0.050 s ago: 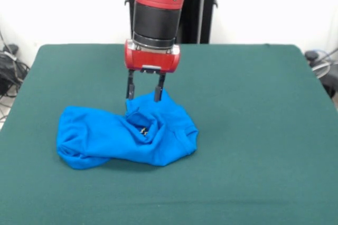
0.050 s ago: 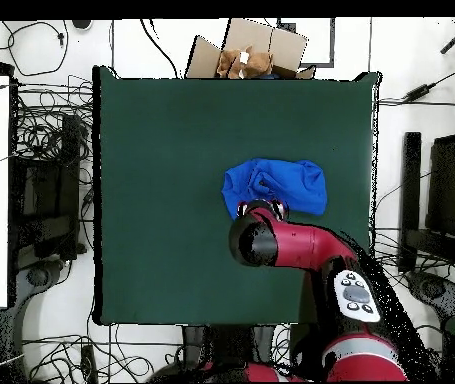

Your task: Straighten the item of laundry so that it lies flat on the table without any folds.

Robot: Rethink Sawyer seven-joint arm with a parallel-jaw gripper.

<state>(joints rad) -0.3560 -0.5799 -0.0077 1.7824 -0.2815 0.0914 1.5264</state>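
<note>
The item of laundry (image 1: 121, 138) is a bright blue shirt lying crumpled in a folded heap on the dark green table (image 1: 253, 109). A small bit of white print shows in its creases. My gripper (image 1: 143, 96) hangs straight down over the heap's far side, open, with its two black fingertips (image 1: 157, 96) right at the raised fabric edge. Seen from overhead, the blue heap (image 2: 281, 185) lies right of the table's middle (image 2: 161, 200), and the arm's red wrist covers the gripper and the heap's lower left edge.
A cardboard box (image 2: 256, 50) with brown items sits just beyond the table's top edge in the overhead view. Cables and equipment lie on the floor around the table. The arm (image 2: 311, 250) reaches in from the bottom right.
</note>
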